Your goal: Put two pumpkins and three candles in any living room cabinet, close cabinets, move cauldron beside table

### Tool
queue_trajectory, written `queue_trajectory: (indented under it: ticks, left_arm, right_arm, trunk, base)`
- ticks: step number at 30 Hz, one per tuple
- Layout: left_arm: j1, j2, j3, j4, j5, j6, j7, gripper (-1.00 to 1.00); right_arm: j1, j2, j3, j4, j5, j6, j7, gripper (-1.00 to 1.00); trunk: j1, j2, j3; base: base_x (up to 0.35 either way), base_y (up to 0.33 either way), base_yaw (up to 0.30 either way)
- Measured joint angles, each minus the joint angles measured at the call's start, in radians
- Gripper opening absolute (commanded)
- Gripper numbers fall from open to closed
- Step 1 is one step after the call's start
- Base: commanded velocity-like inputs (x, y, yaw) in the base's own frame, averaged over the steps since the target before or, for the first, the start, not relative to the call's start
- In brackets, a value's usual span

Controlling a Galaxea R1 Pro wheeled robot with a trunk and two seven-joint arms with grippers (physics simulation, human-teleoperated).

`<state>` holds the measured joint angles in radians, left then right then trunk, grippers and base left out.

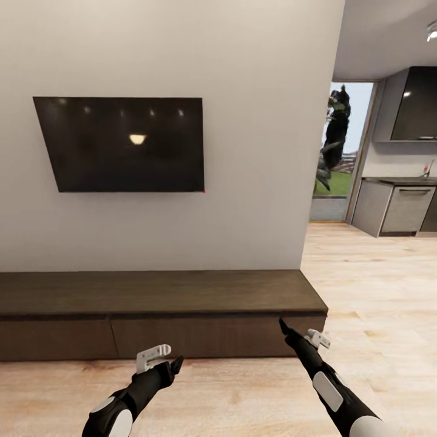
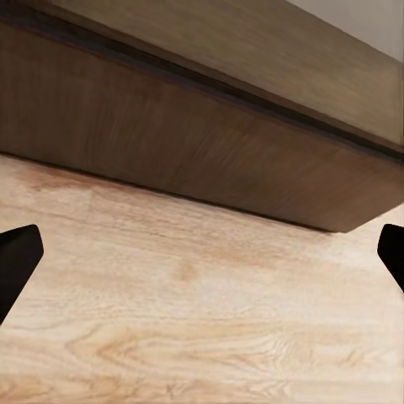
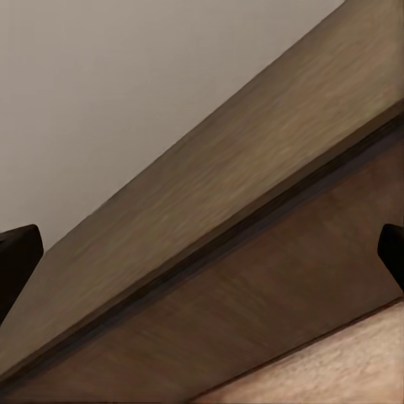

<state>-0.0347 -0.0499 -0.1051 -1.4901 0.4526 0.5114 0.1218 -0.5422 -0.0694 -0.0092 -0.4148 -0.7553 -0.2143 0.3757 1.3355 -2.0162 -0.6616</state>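
The long low dark brown cabinet (image 1: 152, 292) stands against the white wall, and its drawer fronts sit flush and closed. My left gripper (image 1: 174, 365) hovers low over the wooden floor just in front of the cabinet (image 2: 194, 143); it is open (image 2: 202, 263) with nothing between the fingers. My right gripper (image 1: 284, 326) points at the cabinet's right end, close to its top edge (image 3: 252, 278), and is also open (image 3: 202, 257) and empty. Pumpkins, candles, cauldron and coffee table are out of view.
A black TV (image 1: 121, 144) hangs on the wall above the cabinet. To the right, light wooden floor (image 1: 376, 285) runs past the wall's corner to a kitchen counter (image 1: 397, 206) and a glass door (image 1: 334, 158).
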Motion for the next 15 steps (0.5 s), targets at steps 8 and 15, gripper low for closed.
queue_trajectory:
  ticks: [8,15]
  left_arm:
    - [0.000,0.002,-0.001,-0.092,0.003,0.011,-0.005,1.00]
    - [-0.054,-0.007,-0.001,-0.126,0.146,0.147,-0.008,1.00]
  right_arm:
    - [-0.088,0.018,-0.069,-0.010,-0.331,0.201,-0.065,1.00]
    - [-0.091,0.011,-0.068,-0.002,-0.357,0.224,0.006,1.00]
  trunk:
    - [0.031,-0.056,-0.025]
    - [0.058,-0.105,-0.047]
  base:
    - [0.000,0.000,0.000]
    - [0.000,0.000,0.000]
